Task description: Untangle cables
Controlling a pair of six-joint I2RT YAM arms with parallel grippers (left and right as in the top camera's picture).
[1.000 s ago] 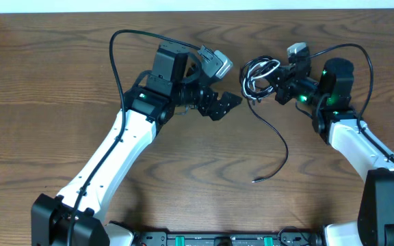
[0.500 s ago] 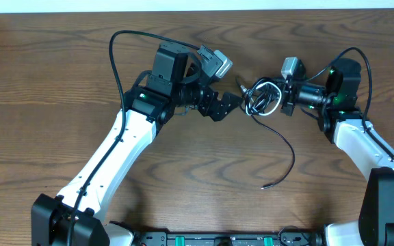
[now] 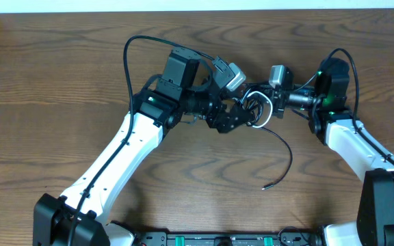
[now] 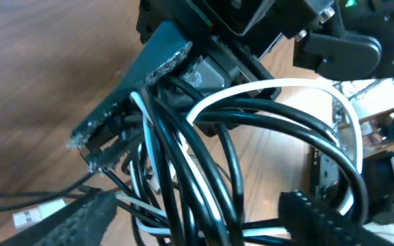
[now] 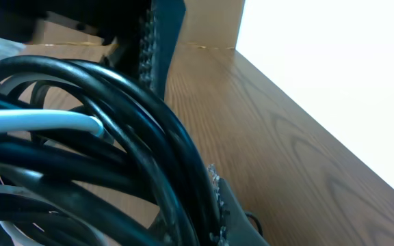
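The cables [image 3: 254, 107] are a knotted bundle of black and white cords at the table's middle. One black tail [image 3: 282, 154] curves down to a loose end [image 3: 266, 186]. My right gripper [image 3: 265, 102] is shut on the bundle from the right; one finger [image 5: 223, 208] presses against the thick black loops [image 5: 115, 116]. My left gripper [image 3: 240, 117] comes in from the left, open, its ribbed fingers [image 4: 81, 219] on either side of the cords [image 4: 204, 157] with gaps left. A small white plug [image 4: 36, 213] lies by the left finger.
The wooden table [image 3: 60, 75] ends at a white wall along the top. A cardboard box [image 5: 204, 20] stands at the far edge. Each arm's own thick black wire [image 3: 132, 51] arches above it.
My left arm has moved right, and its jaws now straddle the bundle and have narrowed slightly. The right gripper has turned and carried the bundle a little left. The loose end of the tail stayed about where it was.
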